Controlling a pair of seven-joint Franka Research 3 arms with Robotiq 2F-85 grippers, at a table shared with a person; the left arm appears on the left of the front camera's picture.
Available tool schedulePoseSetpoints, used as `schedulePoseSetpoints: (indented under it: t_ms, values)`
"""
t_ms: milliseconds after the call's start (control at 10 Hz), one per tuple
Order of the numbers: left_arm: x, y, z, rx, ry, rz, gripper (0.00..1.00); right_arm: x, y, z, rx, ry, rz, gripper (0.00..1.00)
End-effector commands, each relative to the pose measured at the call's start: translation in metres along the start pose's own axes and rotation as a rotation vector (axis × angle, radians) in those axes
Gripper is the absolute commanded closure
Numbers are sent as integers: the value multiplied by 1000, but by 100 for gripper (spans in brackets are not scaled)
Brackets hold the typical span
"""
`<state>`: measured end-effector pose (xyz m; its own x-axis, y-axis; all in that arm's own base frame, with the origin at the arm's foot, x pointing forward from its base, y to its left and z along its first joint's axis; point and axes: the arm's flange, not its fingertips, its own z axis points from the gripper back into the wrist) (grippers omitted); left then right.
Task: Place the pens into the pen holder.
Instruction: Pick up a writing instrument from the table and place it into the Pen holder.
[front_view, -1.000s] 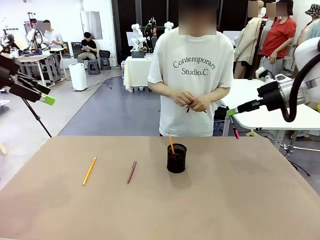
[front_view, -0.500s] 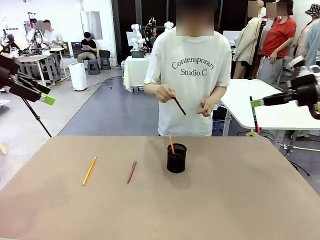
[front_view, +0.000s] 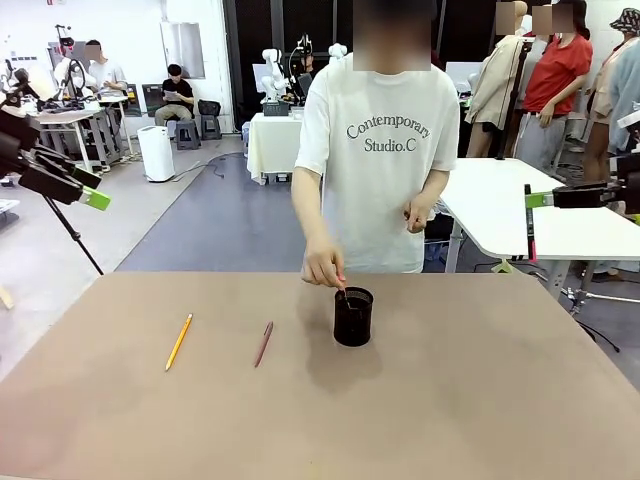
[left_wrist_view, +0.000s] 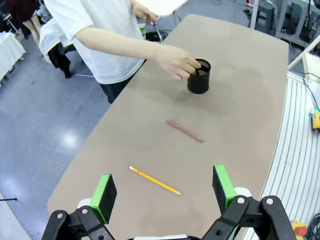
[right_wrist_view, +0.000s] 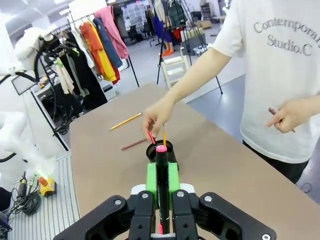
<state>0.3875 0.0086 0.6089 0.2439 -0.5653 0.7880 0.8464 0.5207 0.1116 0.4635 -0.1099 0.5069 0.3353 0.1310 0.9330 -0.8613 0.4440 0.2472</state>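
Holding a pink-capped pen (right_wrist_view: 161, 150) clamped: right gripper (right_wrist_view: 161, 179), well right of the pen holder (front_view: 353, 320); left gripper (left_wrist_view: 164, 187), fingers apart, empty; yellow pencil (front_view: 179, 341) and brown pen (front_view: 263, 343) flat left of it; person's hand (front_view: 323, 268) at its rim. Best wait, then lower upright.

Thin pencil-like pens: 6.
- 2 flat on table: yellow-orange pencil (front_view: 179, 341), reddish-brown pen (front_view: 263, 344)
- 1 second yellow-orange pencil (right_wrist_view: 164, 134), standing in holder
- 1 red pen (right_wrist_view: 151, 138), in person's hand (front_view: 324, 268) at holder
- 1 dark reddish pen (right_wrist_view: 272, 111), in person's other hand (front_view: 417, 212)
- 1 pink-capped black pen (right_wrist_view: 161, 157), clamped in right gripper (right_wrist_view: 161, 177)

Black mesh cylindrical pen holder (front_view: 353, 318): 1.
Green-padded grippers: 2, counting left gripper (left_wrist_view: 162, 187).
Person's hands: 2.
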Motion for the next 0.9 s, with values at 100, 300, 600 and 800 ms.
schedulePoseSetpoints:
  t_ms: [100,300,600,800]
  values:
    - [0,0,-1,-4,-15,-12,0,2,0,2,3,5,6,100]
    - [0,0,-1,-4,-15,-12,0,2,0,2,3,5,6,100]
    - [0,0,-1,-4,-15,-12,0,2,0,2,3,5,6,100]
    - [0,0,-1,-4,-15,-12,0,2,0,2,3,5,6,100]
